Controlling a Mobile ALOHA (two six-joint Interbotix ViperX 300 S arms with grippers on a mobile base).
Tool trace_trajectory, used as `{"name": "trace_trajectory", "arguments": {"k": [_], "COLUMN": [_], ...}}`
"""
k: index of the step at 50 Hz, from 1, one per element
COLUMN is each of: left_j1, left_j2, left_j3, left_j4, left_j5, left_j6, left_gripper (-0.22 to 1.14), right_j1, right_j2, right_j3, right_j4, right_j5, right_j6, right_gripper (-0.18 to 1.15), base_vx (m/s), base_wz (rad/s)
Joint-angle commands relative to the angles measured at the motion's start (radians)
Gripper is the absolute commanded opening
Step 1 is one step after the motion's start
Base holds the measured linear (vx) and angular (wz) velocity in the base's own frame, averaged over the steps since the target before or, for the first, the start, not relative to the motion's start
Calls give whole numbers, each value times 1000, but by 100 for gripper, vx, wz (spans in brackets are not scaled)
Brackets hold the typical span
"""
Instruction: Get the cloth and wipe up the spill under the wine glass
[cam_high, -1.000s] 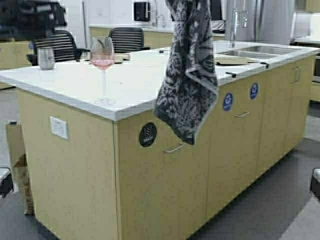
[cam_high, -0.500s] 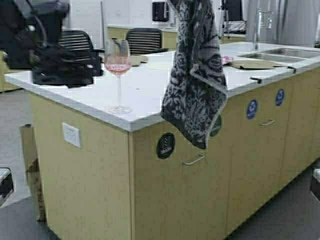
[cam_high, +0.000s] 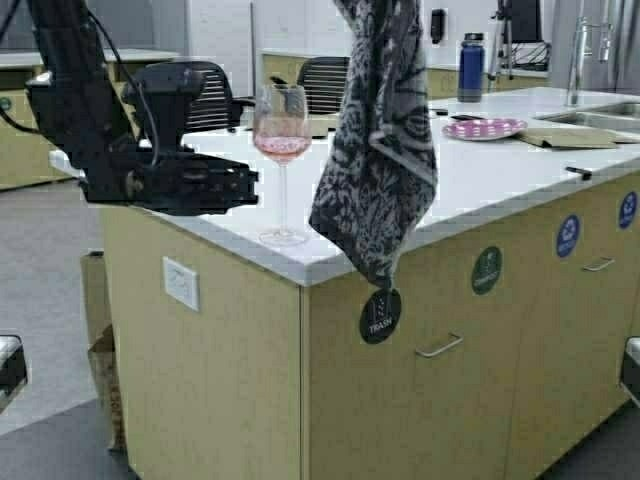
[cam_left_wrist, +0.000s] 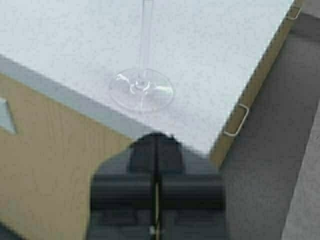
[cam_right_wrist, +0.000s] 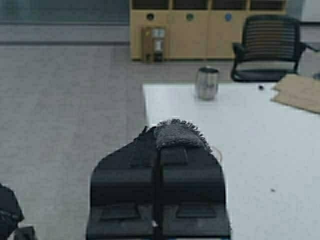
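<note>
The wine glass (cam_high: 282, 140), with pink liquid, stands near the corner of the white counter (cam_high: 490, 180). Its round foot shows in the left wrist view (cam_left_wrist: 141, 90). My left gripper (cam_high: 252, 186) is shut and empty. It is level with the stem, a little to the left of it, at the counter's edge (cam_left_wrist: 156, 137). The dark patterned cloth (cam_high: 380, 150) hangs from above the high view, just right of the glass, down over the counter's front edge. My right gripper (cam_right_wrist: 159, 137) is shut on the cloth's top (cam_right_wrist: 175, 134). I cannot make out a spill.
A steel tumbler (cam_right_wrist: 206, 83) stands farther along the counter. A pink plate (cam_high: 484, 128), a blue bottle (cam_high: 471, 68) and a sink tap (cam_high: 578, 50) are at the back right. Black chairs (cam_high: 325, 85) stand behind. A cardboard box (cam_high: 100, 340) leans by the cabinet's left side.
The robot has moved: the whole scene shifts right in the high view. My left arm has come down and reached towards the glass stem. The cloth still hangs from my right gripper.
</note>
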Motion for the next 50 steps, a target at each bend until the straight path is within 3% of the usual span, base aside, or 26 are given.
{"name": "trace_trajectory", "arguments": {"k": [1, 9, 14, 36, 50], "left_j1": [-6, -6, -6, -6, -6], "left_j2": [49, 115, 149, 259, 310], "left_j3": [-43, -86, -117, -236, -287], "left_j4": [43, 91, 101, 103, 60], "left_j5": [-80, -132, -153, -224, -229], "left_j6": [2, 2, 3, -3, 5], "left_gripper": [4, 5, 13, 85, 89], "right_j1": [3, 3, 2, 2, 2], "right_j2": [11, 38, 54, 71, 71], "right_j3": [-18, -18, -21, -23, -20], "right_j4": [0, 0, 2, 2, 2], "right_j5": [-15, -15, -15, -15, -15], "right_j6": [2, 0, -2, -2, -3], "right_gripper": [6, 6, 6, 6, 6], "base_vx": [14, 12, 11, 9, 7], "base_wz": [8, 4, 2, -3, -5]}}
